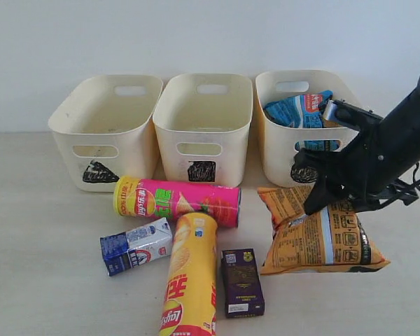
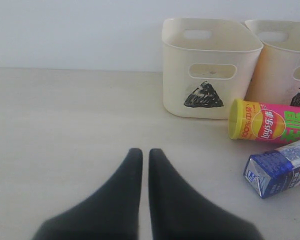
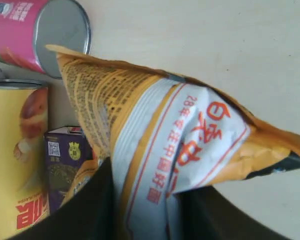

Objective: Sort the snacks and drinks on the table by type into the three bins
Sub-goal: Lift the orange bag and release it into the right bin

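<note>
**One bag binned**

The blue bag (image 1: 297, 110) lies in the circle bin (image 1: 280, 150), two o'clock. The right gripper (image 1: 315, 203) pinches the orange bag (image 1: 315, 241), four o'clock; the left gripper (image 2: 145, 160) is closed, empty. Unsorted: tubes (image 1: 178, 201), cartons (image 1: 135, 245).

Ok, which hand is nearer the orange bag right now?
Right. The right hand grips the orange bag by its edge; the left hand sits shut over the table, out past the triangle bin.
</note>
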You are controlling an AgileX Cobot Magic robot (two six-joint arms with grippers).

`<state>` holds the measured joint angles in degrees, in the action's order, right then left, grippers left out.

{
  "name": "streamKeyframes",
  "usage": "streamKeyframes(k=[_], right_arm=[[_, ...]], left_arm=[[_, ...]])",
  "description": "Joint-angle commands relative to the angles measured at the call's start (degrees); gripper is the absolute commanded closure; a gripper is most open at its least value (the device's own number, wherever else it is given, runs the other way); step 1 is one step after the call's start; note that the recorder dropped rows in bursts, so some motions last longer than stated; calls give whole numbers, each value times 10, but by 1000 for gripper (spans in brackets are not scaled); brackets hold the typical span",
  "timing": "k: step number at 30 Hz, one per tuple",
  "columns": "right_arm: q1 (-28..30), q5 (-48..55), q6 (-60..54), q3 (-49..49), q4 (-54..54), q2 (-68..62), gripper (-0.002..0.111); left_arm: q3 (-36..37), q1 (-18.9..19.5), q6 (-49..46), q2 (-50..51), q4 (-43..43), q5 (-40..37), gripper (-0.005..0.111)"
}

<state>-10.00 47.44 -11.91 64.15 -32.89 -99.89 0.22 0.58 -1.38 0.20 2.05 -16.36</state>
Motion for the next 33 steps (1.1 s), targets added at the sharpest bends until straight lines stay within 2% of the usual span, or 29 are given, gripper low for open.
streamKeyframes(k=[1,6,13,15,17,21,33], right_arm=[[3,45,-22,31,6,32,108],[3,86,-32,105,7,56,108],[3,46,-32,206,11,60,108],[3,0,-32,226,27,60,108],[3,-104,-33,234,43,60,108],[3,-227,-59,234,49,43,108],[3,-474,-111,234,49,-104,108]], left_arm=[[-2,3,3,-2,0,4,103],[-2,3,3,-2,0,4,103],[-2,3,3,-2,0,4,103],[-2,3,3,-2,0,5,103],[-2,3,3,-2,0,5,103],[-2,3,3,-2,0,5,103],[-2,3,3,-2,0,4,103]])
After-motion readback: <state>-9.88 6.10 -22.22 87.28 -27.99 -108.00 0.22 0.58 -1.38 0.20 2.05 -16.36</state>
